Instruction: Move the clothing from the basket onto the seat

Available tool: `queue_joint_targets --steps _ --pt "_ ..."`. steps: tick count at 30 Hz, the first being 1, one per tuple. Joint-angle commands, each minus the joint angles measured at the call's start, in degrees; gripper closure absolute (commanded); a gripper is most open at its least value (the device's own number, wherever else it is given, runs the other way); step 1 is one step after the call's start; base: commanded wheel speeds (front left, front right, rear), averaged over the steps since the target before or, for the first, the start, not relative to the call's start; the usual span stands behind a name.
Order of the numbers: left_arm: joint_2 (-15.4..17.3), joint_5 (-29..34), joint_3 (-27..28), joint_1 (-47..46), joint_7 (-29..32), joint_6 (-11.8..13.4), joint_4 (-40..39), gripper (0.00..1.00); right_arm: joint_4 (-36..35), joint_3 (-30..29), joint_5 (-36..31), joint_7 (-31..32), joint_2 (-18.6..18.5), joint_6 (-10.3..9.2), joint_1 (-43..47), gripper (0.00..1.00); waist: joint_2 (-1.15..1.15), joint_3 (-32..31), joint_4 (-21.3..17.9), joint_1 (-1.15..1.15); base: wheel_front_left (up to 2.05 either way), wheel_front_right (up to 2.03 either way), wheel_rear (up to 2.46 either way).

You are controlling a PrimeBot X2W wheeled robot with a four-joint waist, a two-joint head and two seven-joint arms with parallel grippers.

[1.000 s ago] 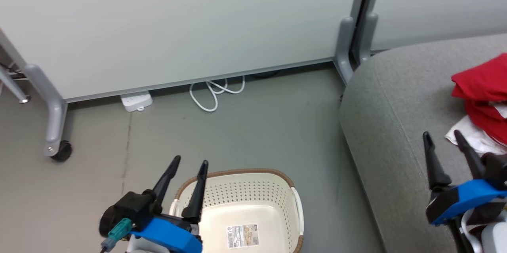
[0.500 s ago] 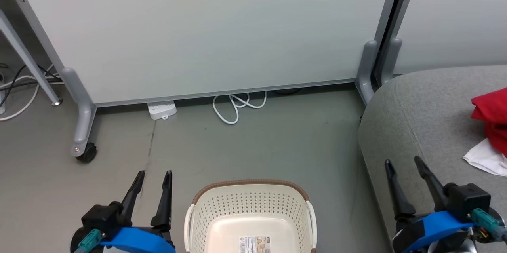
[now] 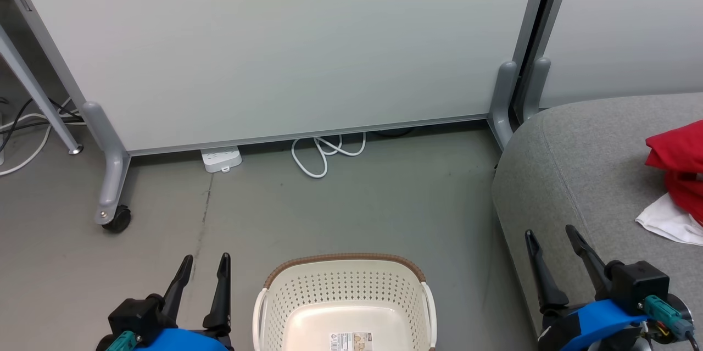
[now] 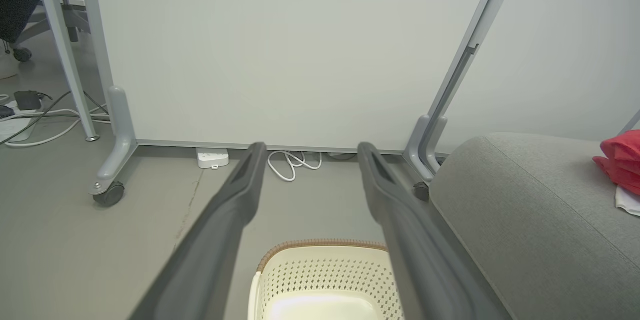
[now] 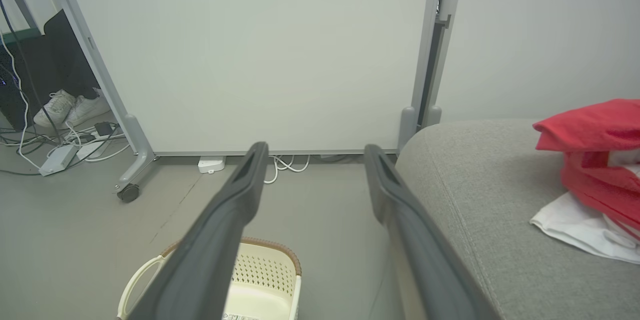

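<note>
Grey floor (image 3: 351,202) is running across the middle, backed by a pale partition panel (image 3: 285,49) standing on grey legs, one caster (image 3: 116,219) showing at the left. A white power strip (image 3: 221,159) and a looped white cable (image 3: 324,149) are lying along the panel's bottom edge. A wide stretch of floor is lying between that edge and the basket (image 3: 343,257).

The basket is sitting upright on the floor at bottom centre of the head view, near side cut off by the frame, its pale bottom and label sticker (image 3: 351,340) showing.

The seat (image 3: 576,164) is standing to the robot's right, its rounded corner near the basket, a strip of floor running between them. The clothing (image 3: 678,164) is lying on the seat at the frame's right edge, a red bundle over a white part (image 3: 664,222), set back from the rounded edge and well apart from the basket.

The left gripper (image 3: 206,257) is hovering over the floor just beside the basket's left handle, not touching it, fingers spread wide and holding nothing. The right gripper (image 3: 549,231) is showing over the seat's front edge, fingers wide too, nothing between them, apart from the clothing.

In the right wrist view a person's white shoes (image 5: 70,104) are showing past the panel's left leg, among cables.
</note>
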Motion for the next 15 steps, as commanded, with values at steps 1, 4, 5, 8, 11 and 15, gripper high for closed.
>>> queue_joint_targets --steps 1,4,5,8,11,15 --pt "-0.07 0.19 0.04 0.24 -0.15 -0.12 0.05 0.0 -0.06 -0.21 -0.05 -0.07 0.23 0.01 1.02 0.0 0.0 -0.01 0.05 0.0 0.0 0.0 0.0" --pt "-0.12 0.1 -0.01 0.26 -0.15 -0.12 0.14 0.0 -0.1 -0.3 -0.07 -0.01 0.27 0.01 1.14 0.0 0.0 -0.04 0.1 0.0 0.0 0.0 0.0" --pt "-0.14 0.08 -0.03 0.24 -0.15 -0.12 0.17 0.0 -0.09 -0.27 -0.07 -0.02 0.27 0.01 1.16 0.0 0.0 -0.06 0.11 0.0 0.0 0.0 0.0" --pt "-0.18 -0.01 -0.16 0.27 -0.15 -0.12 0.26 0.0 0.1 -0.2 0.02 -0.1 0.27 0.01 1.08 0.0 0.0 -0.04 0.1 0.0 0.0 0.0 0.0" --pt "-0.33 -0.25 -0.6 0.27 0.03 0.0 0.66 1.0 0.63 -0.07 0.01 0.01 0.13 0.0 0.38 1.0 0.0 -0.04 0.09 0.0 0.0 0.0 0.0" --pt "-1.14 -0.61 -0.66 1.85 0.44 0.0 2.32 1.0 2.78 -0.1 0.44 0.18 0.22 0.0 1.1 1.0 0.0 -0.03 0.08 0.01 0.0 0.0 0.0"
